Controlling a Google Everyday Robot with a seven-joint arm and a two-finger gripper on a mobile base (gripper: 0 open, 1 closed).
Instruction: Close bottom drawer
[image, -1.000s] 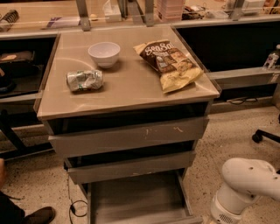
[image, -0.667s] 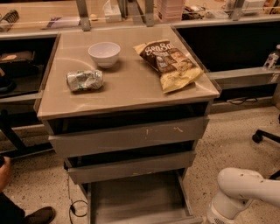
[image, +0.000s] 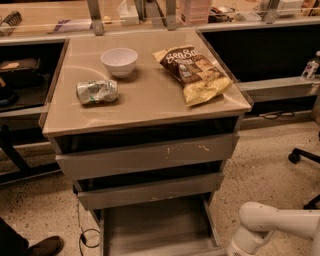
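The bottom drawer (image: 155, 227) is pulled out at the foot of the grey cabinet. It is a shallow empty tray, and its front edge runs off the bottom of the picture. Above it sit the mid-width drawer front (image: 150, 191) and the widest drawer front (image: 147, 156) with white scratch marks. My white arm (image: 272, 227) enters at the bottom right, just right of the open drawer. The gripper itself is below the picture's edge and out of view.
On the cabinet top (image: 150, 100) are a white bowl (image: 119, 61), a crushed can (image: 97, 92) and a chip bag (image: 195, 72). A cable (image: 82, 235) lies on the floor at the left. A shoe (image: 42, 246) is at the bottom left, chair wheels (image: 300, 156) at the right.
My arm has moved lower and a little to the left, closer to the open drawer's right side. The drawers have not moved.
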